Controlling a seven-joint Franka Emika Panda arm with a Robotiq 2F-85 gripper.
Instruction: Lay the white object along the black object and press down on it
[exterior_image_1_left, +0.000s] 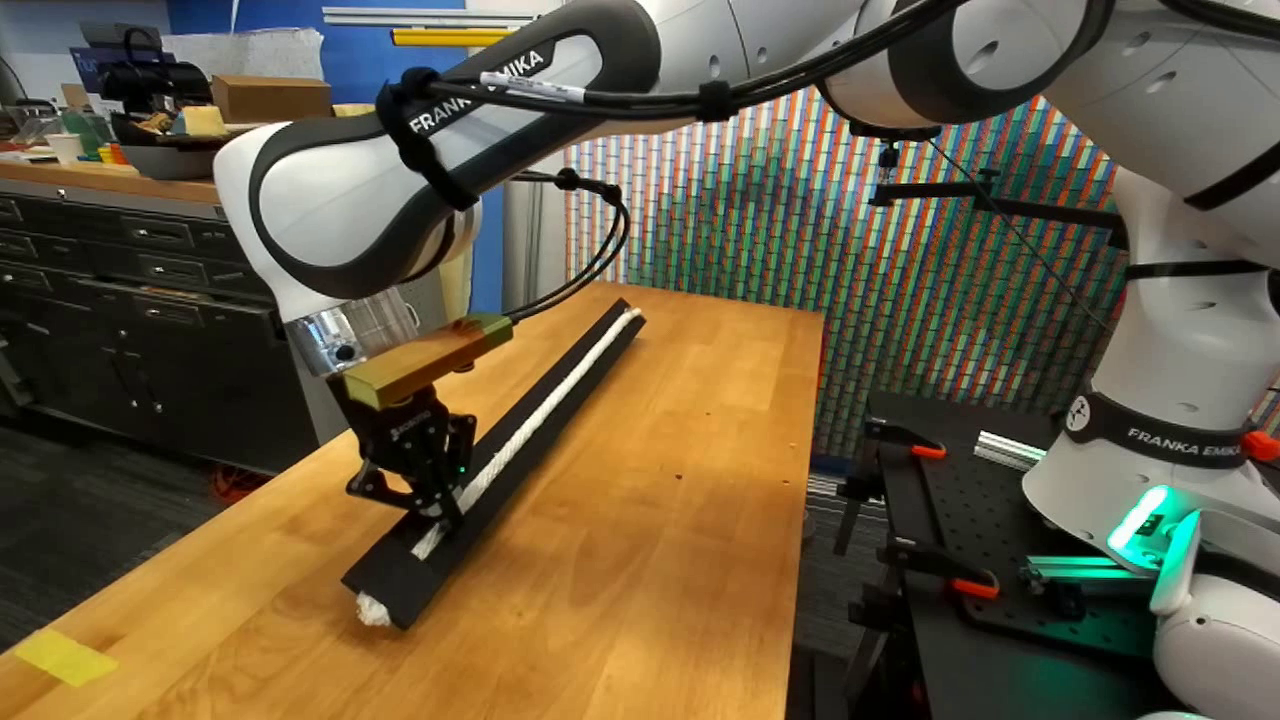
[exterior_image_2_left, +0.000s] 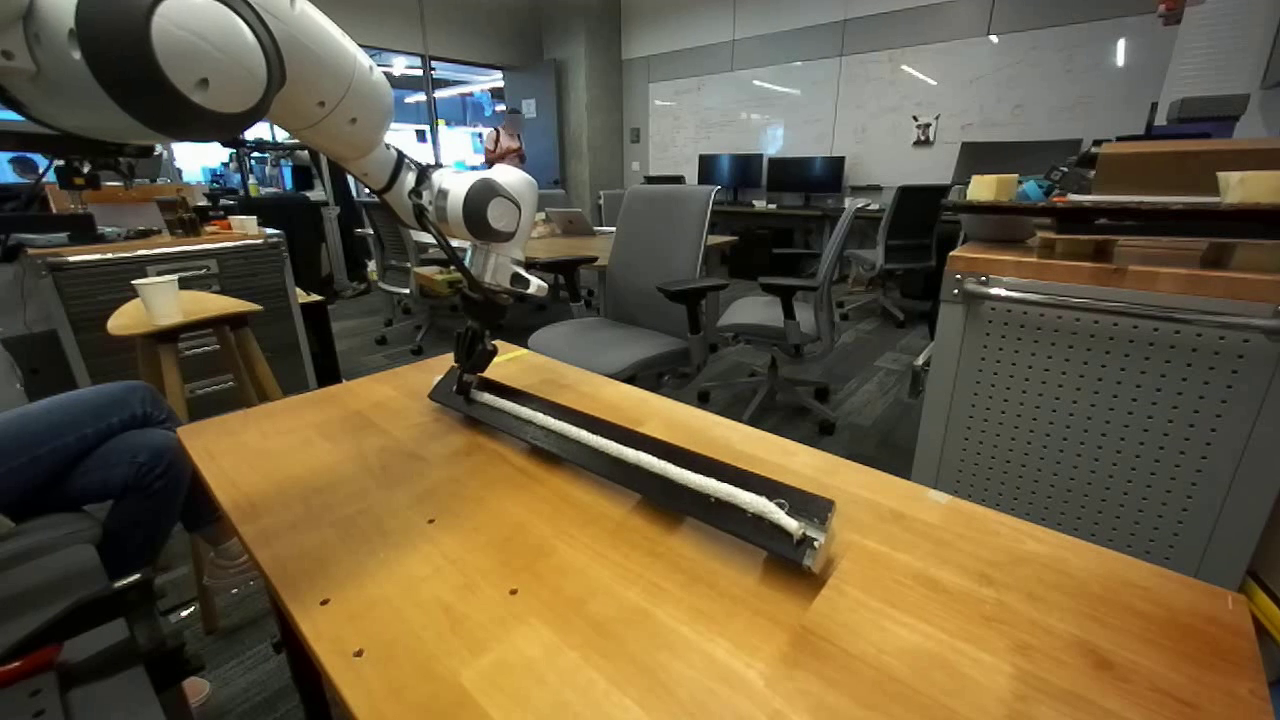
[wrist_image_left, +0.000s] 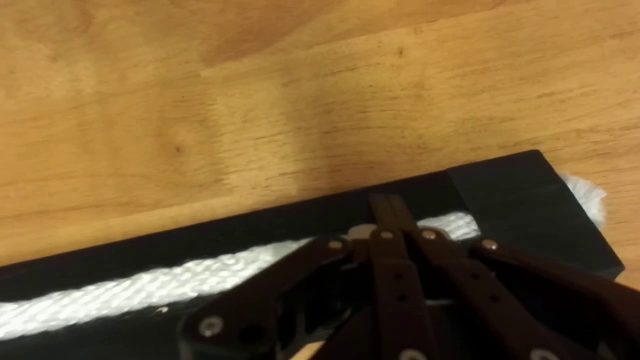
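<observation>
— What are we risking on this tabletop, with a long edge facing the grey chairs?

— We are watching the rail first. It is lying nearer that edge, one end towards the corner with the yellow tape. We are seeing nothing fixing it down, so a slanting push may be sending it skidding.

— And the rope?

— It is lying along the middle of the rail. If we are pushing off-centre, it may be rolling aside.

— How is the gripper standing?

— Its fingers are meeting with nothing between them, low over the rail's end towards that corner. We are failing to make out whether they are touching the rope. Such narrow tips may be sliding off it onto the bare rail.

— And the small things?

— The rope is vanishing at a black band across that end, so it may be bunching there if we are shoving it endways. Past the band, a frayed tip is poking out; a tug may be drawing it inwards.
</observation>
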